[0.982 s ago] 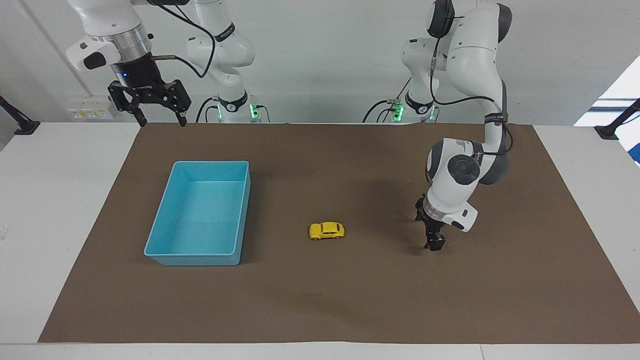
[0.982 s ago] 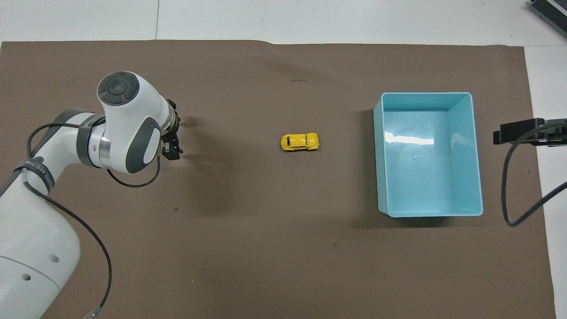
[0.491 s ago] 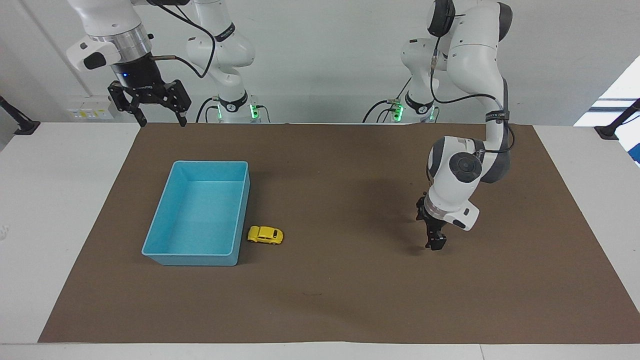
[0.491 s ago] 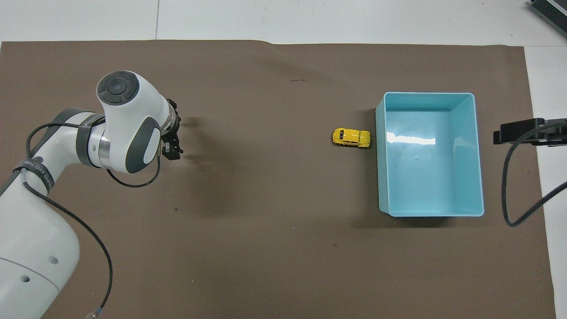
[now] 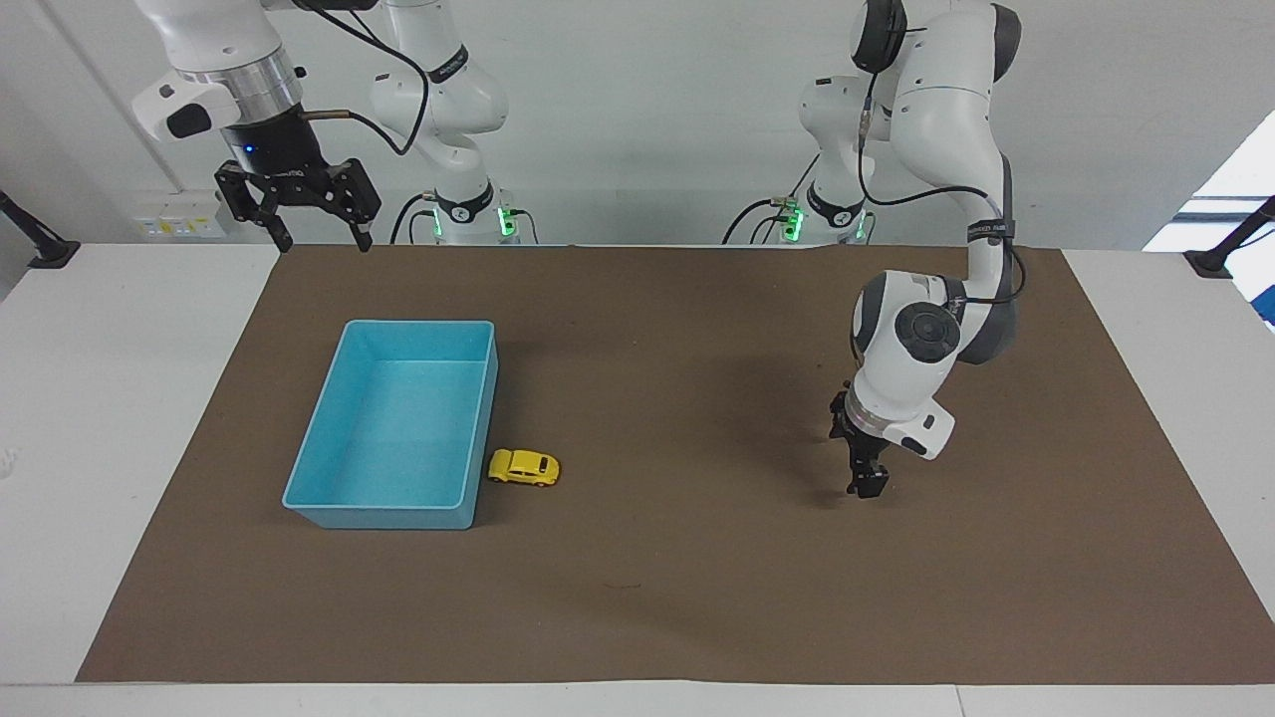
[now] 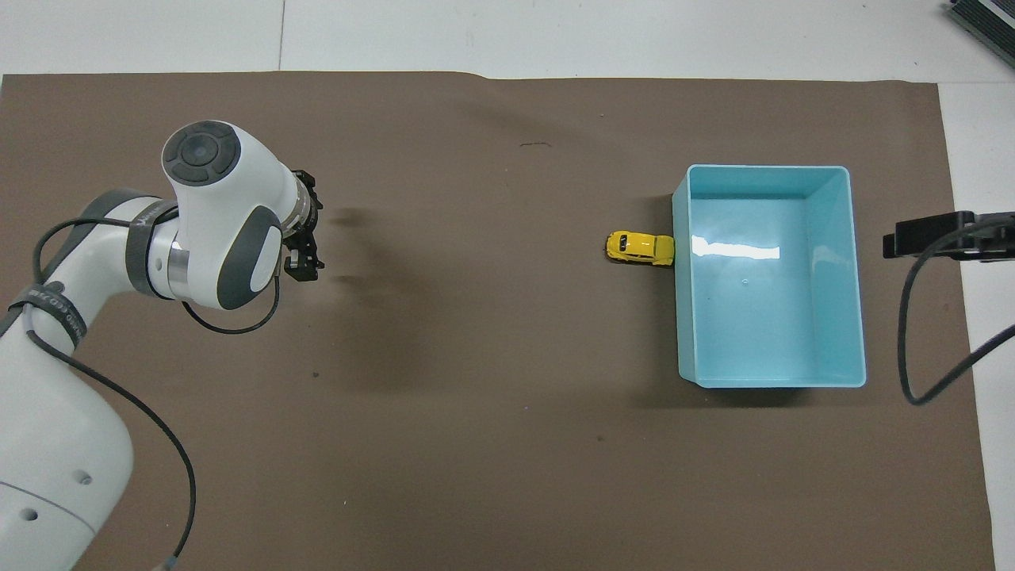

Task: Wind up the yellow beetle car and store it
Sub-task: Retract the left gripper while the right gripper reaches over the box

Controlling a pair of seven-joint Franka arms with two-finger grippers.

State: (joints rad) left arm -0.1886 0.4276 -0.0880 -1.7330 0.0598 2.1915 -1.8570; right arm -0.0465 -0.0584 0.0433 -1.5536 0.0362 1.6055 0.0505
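Observation:
The yellow beetle car point(image 5: 523, 467) point(image 6: 638, 247) stands on its wheels on the brown mat, its nose against the outer wall of the light-blue tray point(image 5: 488, 398) point(image 6: 680, 317). The tray holds nothing. My left gripper point(image 5: 865, 488) point(image 6: 303, 270) points down just above the mat toward the left arm's end of the table, well apart from the car, open and holding nothing. My right gripper point(image 5: 324, 242) hangs open and high over the mat's edge at the right arm's end, where that arm waits.
The brown mat point(image 5: 697, 597) covers most of the white table point(image 5: 120, 398). A black clamp point(image 5: 1220, 261) and another point(image 5: 45, 254) sit on the table at its two ends. The right arm's black cable point(image 6: 920, 357) loops beside the tray.
The car has rolled across the mat from the middle to the tray's wall, nudging the tray slightly. The left gripper has barely shifted; the right arm has not moved.

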